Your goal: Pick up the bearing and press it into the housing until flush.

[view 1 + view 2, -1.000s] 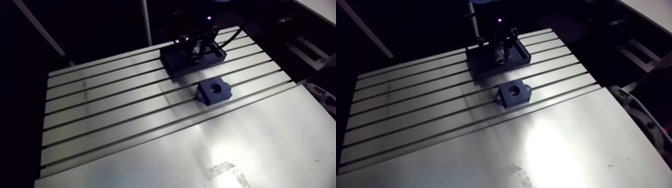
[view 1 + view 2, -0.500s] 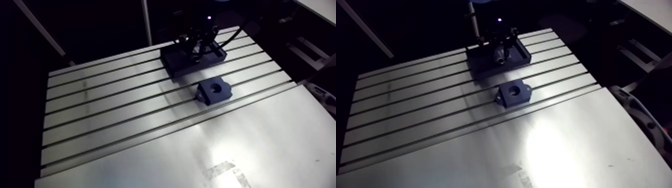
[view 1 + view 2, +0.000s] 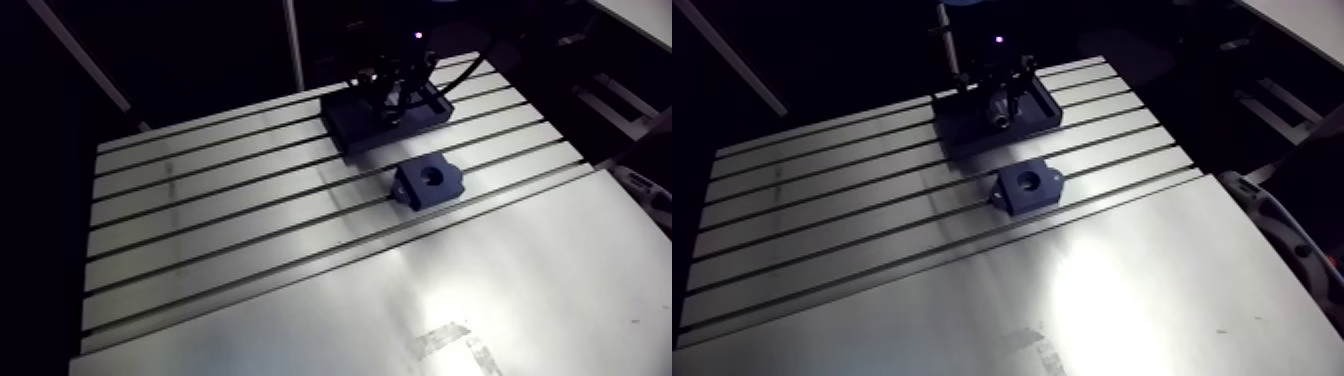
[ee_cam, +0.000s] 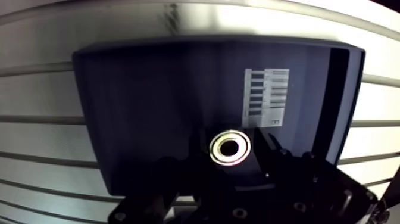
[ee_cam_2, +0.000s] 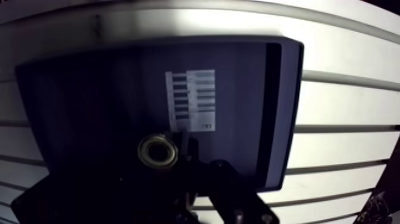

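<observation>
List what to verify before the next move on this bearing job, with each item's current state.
1. Bearing lies in the dark tray: ok.
2. Gripper is lined up over the bearing: ok.
3. Gripper is shut on the bearing: cannot tell, too dark there.
4. Housing has its bore empty and facing up: ok.
5. Housing sits flat on the table, apart from the tray: ok.

Tray [image 4: 149, 95] walls ring bearing [image 4: 230, 148], housing [image 3: 445, 188] well apart, open table [image 3: 250, 230] between
</observation>
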Controlling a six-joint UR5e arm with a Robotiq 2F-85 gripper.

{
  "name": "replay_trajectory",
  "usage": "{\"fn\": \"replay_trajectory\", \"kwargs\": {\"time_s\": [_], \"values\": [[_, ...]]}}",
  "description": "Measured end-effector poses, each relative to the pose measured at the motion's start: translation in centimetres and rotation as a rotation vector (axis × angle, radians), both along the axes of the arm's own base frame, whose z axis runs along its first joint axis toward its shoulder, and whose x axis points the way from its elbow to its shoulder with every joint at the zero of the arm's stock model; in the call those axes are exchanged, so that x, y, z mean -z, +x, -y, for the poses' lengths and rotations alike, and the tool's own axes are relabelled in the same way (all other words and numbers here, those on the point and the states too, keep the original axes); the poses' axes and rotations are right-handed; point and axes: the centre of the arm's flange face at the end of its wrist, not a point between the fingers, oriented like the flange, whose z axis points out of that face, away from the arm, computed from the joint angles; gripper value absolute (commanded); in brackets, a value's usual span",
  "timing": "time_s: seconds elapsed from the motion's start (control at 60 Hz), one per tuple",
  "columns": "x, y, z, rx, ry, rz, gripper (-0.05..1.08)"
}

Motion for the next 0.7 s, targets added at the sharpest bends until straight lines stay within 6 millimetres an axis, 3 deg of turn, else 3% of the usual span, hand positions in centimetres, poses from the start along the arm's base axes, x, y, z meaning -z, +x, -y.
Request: {"fn": "replay_trajectory", "kwargs": {"time_s": [0.7], "values": [[0.16,0.18,0.13,-0.001,-0.002,0.005,0.53]]}}
